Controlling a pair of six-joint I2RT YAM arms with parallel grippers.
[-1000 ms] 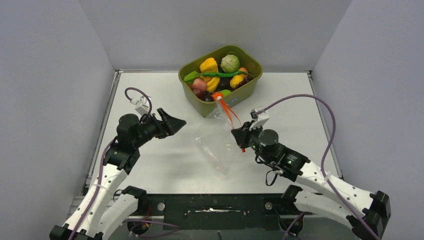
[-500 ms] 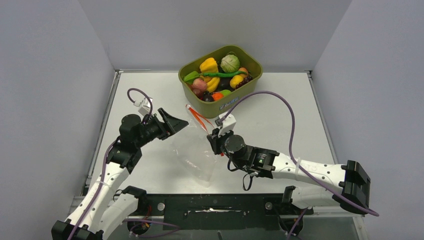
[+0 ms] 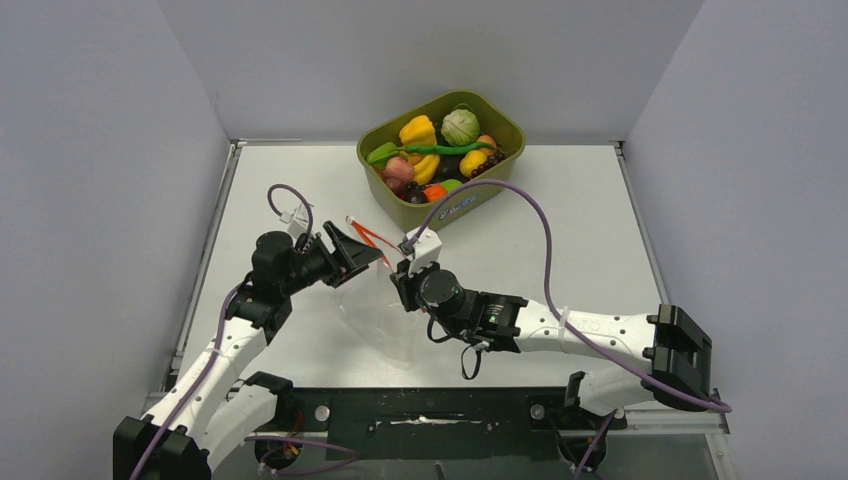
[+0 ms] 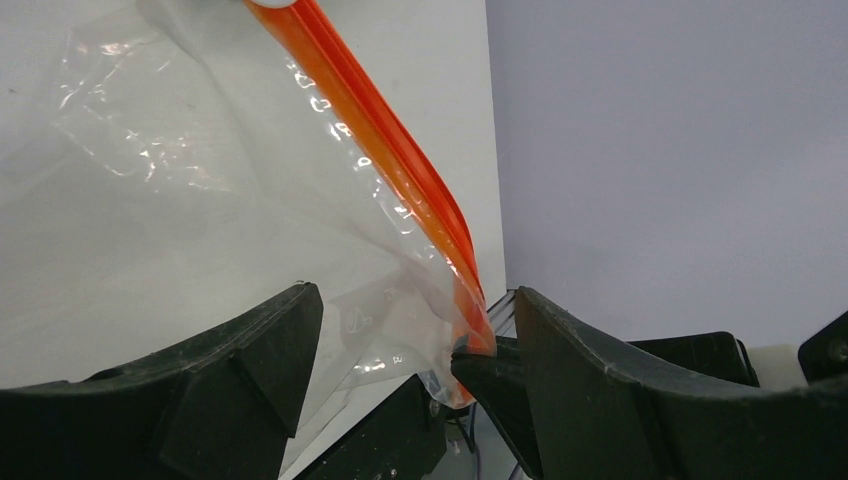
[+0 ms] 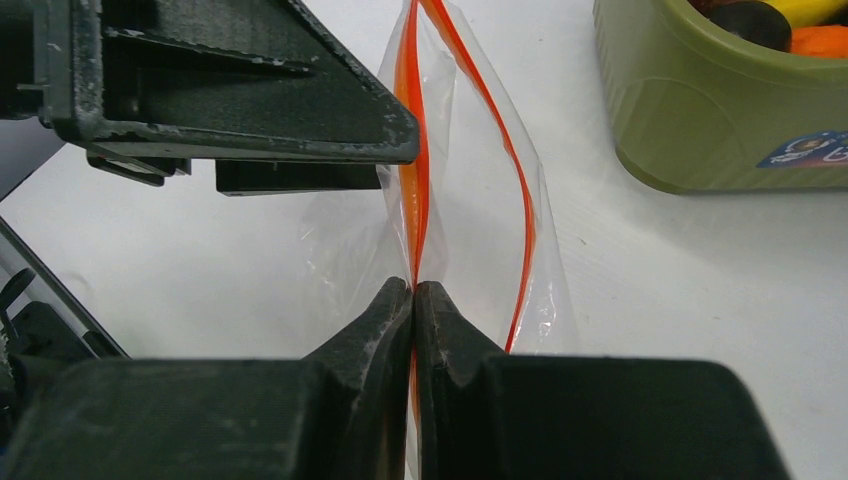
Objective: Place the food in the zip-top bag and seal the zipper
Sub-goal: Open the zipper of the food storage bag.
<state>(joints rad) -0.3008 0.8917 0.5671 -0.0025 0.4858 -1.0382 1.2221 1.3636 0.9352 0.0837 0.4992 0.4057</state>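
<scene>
The clear zip-top bag (image 3: 385,318) hangs over the table between my two arms. My right gripper (image 5: 413,290) is shut on one side of its red-orange zipper (image 5: 410,200), and the other side of the zipper bows out to the right. My left gripper (image 4: 415,330) is open. The zipper (image 4: 400,170) runs down between its fingers, close to the right finger (image 4: 600,380), and neither pad presses it. From above, the left gripper (image 3: 360,255) and right gripper (image 3: 398,278) face each other at the bag's mouth. The food, a yellow pepper (image 3: 417,130), cabbage (image 3: 460,127), green pod (image 3: 440,149) and pink-red fruit (image 3: 399,168), lies in the tub.
The olive-green tub (image 3: 500,176) stands at the back middle of the table, just beyond the bag's mouth, and its wall (image 5: 700,130) shows at the upper right of the right wrist view. The right arm's purple cable (image 3: 545,235) arcs over the table. Grey walls close in three sides.
My right arm has carried the bag left, from the table's middle to the left gripper. The left gripper has come slightly right and narrowed a little, so the zipper now lies between its fingers.
</scene>
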